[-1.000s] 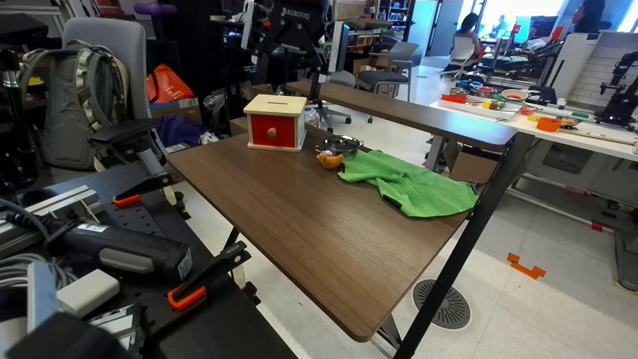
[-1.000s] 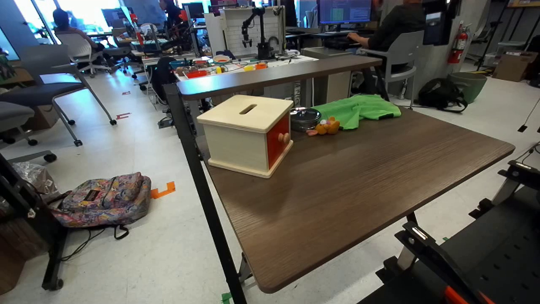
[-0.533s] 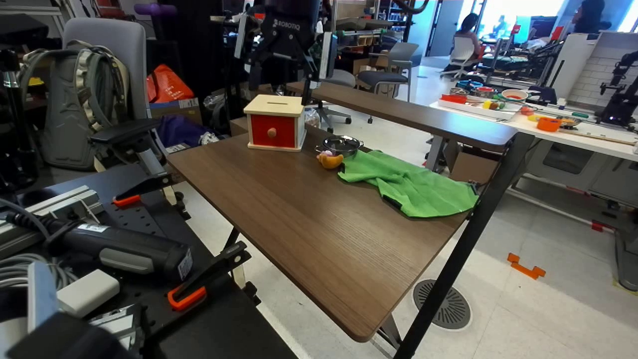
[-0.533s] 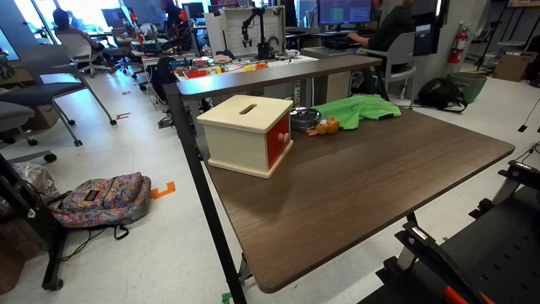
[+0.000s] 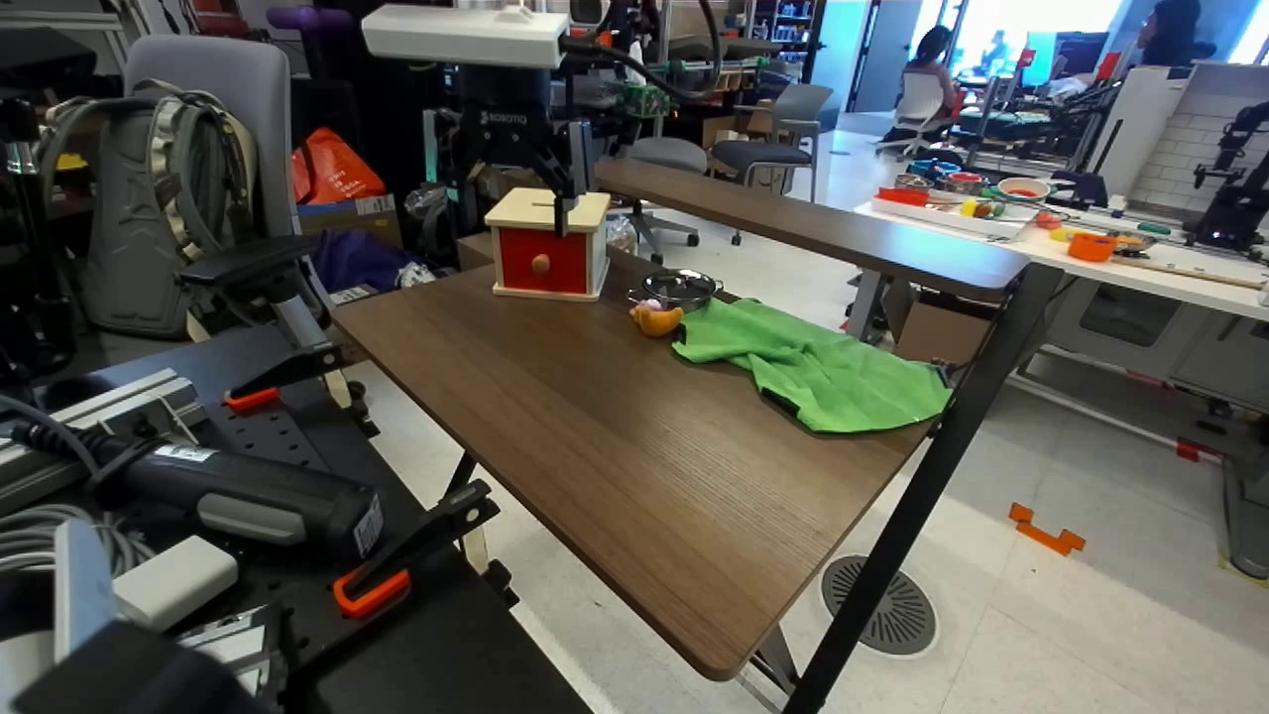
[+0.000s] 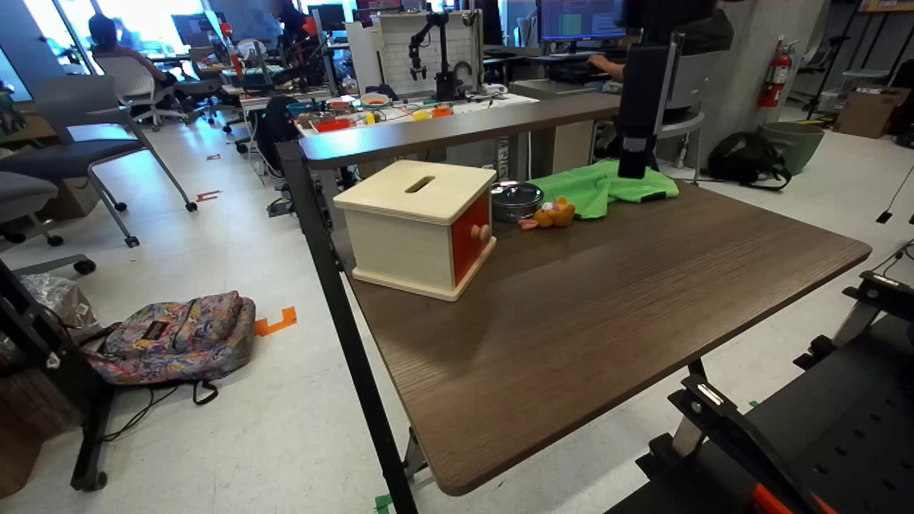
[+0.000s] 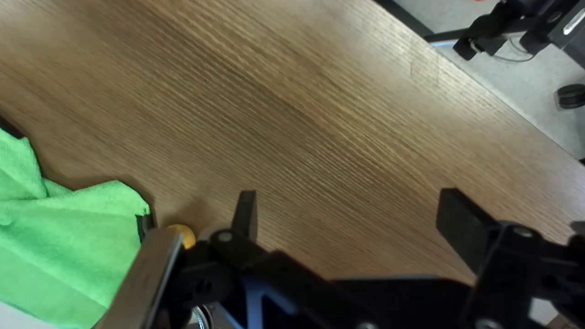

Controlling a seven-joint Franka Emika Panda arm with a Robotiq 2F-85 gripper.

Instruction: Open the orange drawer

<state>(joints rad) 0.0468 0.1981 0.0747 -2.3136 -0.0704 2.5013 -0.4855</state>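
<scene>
The orange drawer (image 5: 520,270) is the red-orange front of a small box with a pale wooden top (image 6: 421,184). Its front sits flush with the box and has a round wooden knob (image 5: 540,263). The drawer also shows side-on in an exterior view (image 6: 465,246). My gripper (image 5: 509,216) is open and empty, pointing down above the table. One finger overlaps the box's front in that view. In an exterior view the gripper (image 6: 633,160) hangs over the green cloth's area, well apart from the box. In the wrist view the open fingers (image 7: 349,201) frame bare table; the box is out of view.
A green cloth (image 5: 813,372), a lidded steel pot (image 6: 515,201) and an orange toy (image 6: 557,214) lie beside the box on the brown table (image 5: 595,416). A raised shelf (image 5: 793,218) runs along the table's back. The cloth also shows in the wrist view (image 7: 68,251).
My gripper has moved down and across, to the left in one exterior view, and has come lower into the other. The box, drawer and other objects have not moved.
</scene>
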